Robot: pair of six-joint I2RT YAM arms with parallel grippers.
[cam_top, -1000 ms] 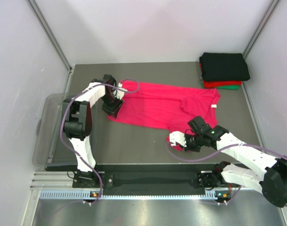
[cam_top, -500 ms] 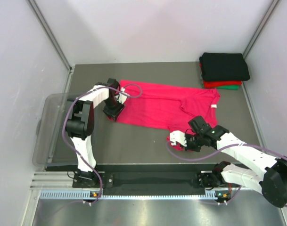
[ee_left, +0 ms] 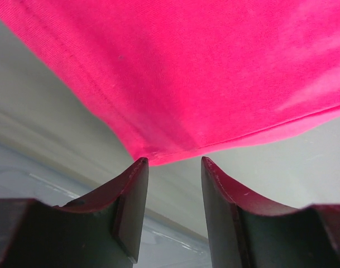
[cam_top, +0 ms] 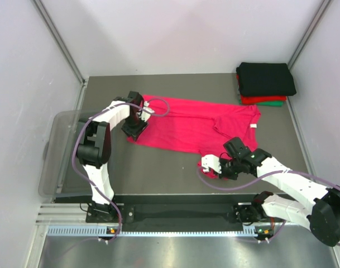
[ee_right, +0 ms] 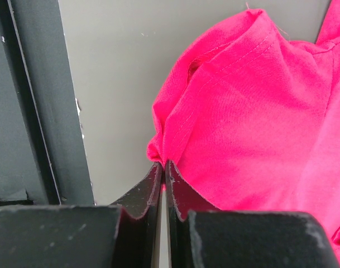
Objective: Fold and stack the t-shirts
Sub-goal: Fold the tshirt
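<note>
At near-left corner of pink t-shirt (cam_top: 197, 125): left gripper (ee_left: 174, 162) spread, tips just short of the hem. At its near sleeve fold: right gripper (ee_right: 162, 164) pressed together; cannot tell if cloth is caught.

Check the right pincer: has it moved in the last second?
No. The right pincer stays put short of the table's dark front rail, shut on the bright magenta-pink cloth t-shirt.
</note>
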